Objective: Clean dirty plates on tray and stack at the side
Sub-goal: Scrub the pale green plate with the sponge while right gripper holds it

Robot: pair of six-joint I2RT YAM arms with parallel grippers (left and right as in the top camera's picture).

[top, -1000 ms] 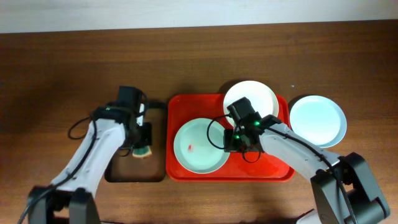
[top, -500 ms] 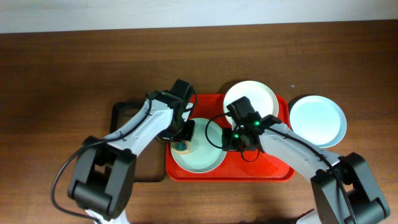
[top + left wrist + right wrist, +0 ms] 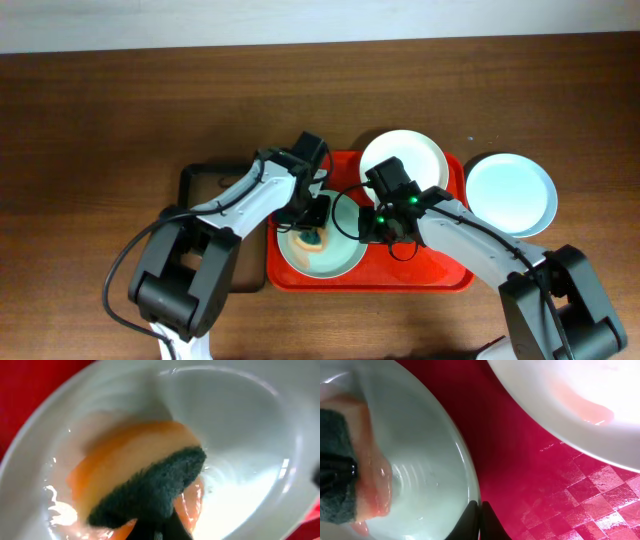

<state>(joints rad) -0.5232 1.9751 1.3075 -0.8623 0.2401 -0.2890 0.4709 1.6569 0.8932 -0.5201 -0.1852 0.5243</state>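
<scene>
Left fingers (image 3: 318,214) tight around sponge (image 3: 134,476) on plate (image 3: 342,254)

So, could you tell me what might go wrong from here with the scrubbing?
The right pincer grips only the rim of the pale green plate; scrubbing pressure could make it slip or tip. The sponge in the left pincer sits in pink residue, so it may smear rather than clean. The white plate lies close and could get bumped.

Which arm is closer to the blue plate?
Right. The right gripper holds the green plate by its rim; the left gripper presses a sponge, farther from the blue plate.
</scene>
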